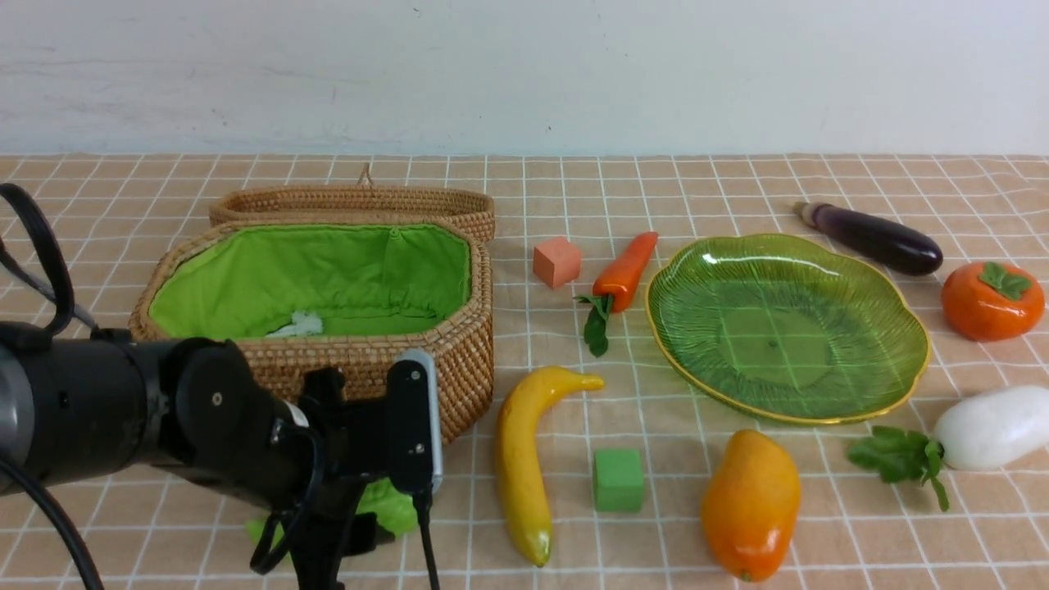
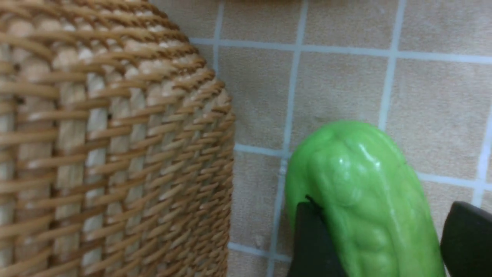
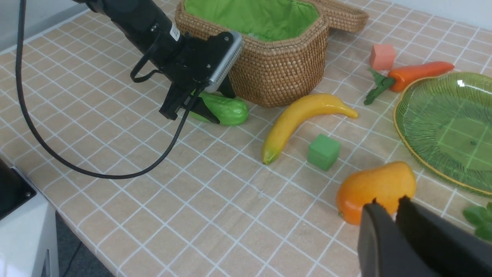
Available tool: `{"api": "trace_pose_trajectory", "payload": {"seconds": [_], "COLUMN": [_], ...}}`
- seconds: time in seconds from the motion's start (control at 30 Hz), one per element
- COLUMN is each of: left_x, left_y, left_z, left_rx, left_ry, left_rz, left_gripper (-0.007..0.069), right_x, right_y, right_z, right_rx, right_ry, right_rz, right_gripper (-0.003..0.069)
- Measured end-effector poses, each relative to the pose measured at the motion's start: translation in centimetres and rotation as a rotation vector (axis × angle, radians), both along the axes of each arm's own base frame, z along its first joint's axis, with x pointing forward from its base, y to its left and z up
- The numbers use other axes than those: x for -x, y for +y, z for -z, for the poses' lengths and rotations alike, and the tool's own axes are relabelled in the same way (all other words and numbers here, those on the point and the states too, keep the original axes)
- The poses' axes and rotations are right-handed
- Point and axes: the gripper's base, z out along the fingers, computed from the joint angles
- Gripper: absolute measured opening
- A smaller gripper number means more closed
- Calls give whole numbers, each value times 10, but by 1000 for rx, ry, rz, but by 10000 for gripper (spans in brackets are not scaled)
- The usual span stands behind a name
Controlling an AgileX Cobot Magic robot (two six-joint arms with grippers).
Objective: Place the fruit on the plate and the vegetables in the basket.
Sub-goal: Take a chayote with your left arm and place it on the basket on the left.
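Your left claw (image 2: pixel 384 209) straddles the cucumber (image 2: pixel 346 165) crosswise beside the basket (image 2: pixel 115 134), jaws spread, seemingly not yet pinching.

This is looking like a robot test room, not a real kitchen. A black robot arm (image 1: pixel 123 418) with a cable (image 1: pixel 57 524) is showing at the lower left of the front view. A bare white wall (image 1: pixel 524 74) is running across the top. A tan checked cloth (image 1: pixel 656 188) is lying flat under everything, and shiny toy-like food (a banana (image 1: pixel 524 459), a mango (image 1: pixel 750 504)) is resting on it. A white box (image 3: pixel 27 238) is sitting at the lower left of the right wrist view.
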Motion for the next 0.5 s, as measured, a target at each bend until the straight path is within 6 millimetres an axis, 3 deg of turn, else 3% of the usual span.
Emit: {"api": "trace_pose_trajectory", "payload": {"seconds": [0.07, 0.5], "left_x": [2, 13], "left_y": [0, 0], "left_z": [-1, -5], "left_rx": [-3, 9], "left_ry": [22, 115], "left_rz": [9, 18], "left_gripper": [379, 382], "right_x": [0, 1], "right_y": [0, 0], "right_z": [0, 2], "right_rx": [-1, 11], "right_ry": [0, 18], "right_rz": [-1, -8], "right_gripper": [83, 85]}}
